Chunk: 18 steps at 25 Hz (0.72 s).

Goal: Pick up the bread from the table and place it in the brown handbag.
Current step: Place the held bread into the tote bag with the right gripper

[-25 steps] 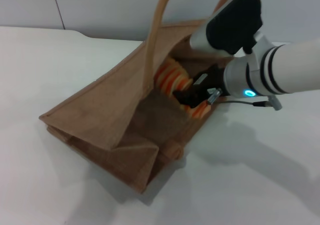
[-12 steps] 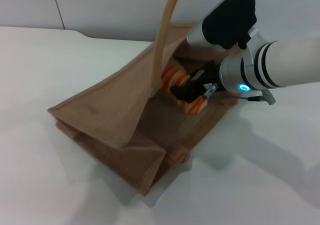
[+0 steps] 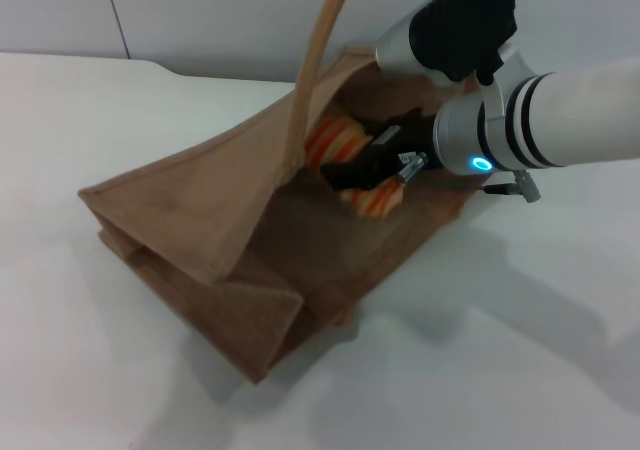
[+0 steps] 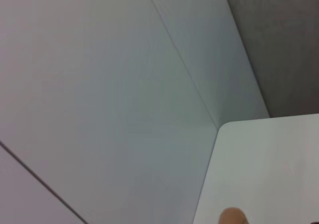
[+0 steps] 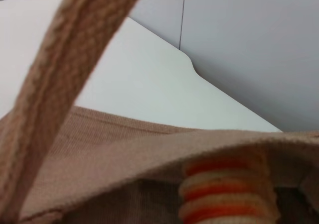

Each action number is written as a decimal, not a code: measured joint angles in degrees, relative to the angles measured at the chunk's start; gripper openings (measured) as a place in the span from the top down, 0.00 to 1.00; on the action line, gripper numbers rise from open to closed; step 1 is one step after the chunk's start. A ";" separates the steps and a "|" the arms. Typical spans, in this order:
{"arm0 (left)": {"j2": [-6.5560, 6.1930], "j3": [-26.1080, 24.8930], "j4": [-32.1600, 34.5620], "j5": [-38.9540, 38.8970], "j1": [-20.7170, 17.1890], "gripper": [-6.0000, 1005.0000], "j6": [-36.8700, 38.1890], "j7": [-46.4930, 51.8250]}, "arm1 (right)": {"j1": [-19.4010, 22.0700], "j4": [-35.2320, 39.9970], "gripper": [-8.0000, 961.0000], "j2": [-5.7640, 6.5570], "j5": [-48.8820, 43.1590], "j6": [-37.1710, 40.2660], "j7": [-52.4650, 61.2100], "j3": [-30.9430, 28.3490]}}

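The brown handbag (image 3: 200, 220) lies on its side on the white table (image 3: 90, 110), its open mouth facing the far right. My right gripper (image 3: 365, 170) reaches into that mouth and is opening on the bread (image 3: 335, 140), an orange and cream striped loaf, just inside the bag. The right wrist view shows the bread (image 5: 224, 194) behind the bag's rim (image 5: 149, 149). One tan handle (image 3: 318, 65) rises straight up out of the head view and crosses the right wrist view (image 5: 65, 84). My left gripper is out of view.
The white right arm (image 3: 570, 120) stretches in from the right above the table. A grey wall (image 3: 200, 10) runs along the table's far edge. The left wrist view shows wall, a table corner (image 4: 269, 169) and the tip of a tan handle.
My right gripper has carried the bread leftward, deeper into the bag's mouth. The bag has shifted slightly on the table and its handle has swayed.
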<state>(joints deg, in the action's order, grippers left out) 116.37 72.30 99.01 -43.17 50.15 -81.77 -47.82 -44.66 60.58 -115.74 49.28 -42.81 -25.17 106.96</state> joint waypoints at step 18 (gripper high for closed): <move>-0.14 -4.39 -0.41 3.37 -6.49 0.85 2.45 -0.27 | 8.55 6.56 0.07 0.25 -7.15 -10.21 -0.06 -9.86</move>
<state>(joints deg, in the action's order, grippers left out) 116.22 67.91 98.60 -39.80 43.65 -79.32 -48.09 -36.11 67.13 -115.49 42.13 -53.02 -25.23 97.10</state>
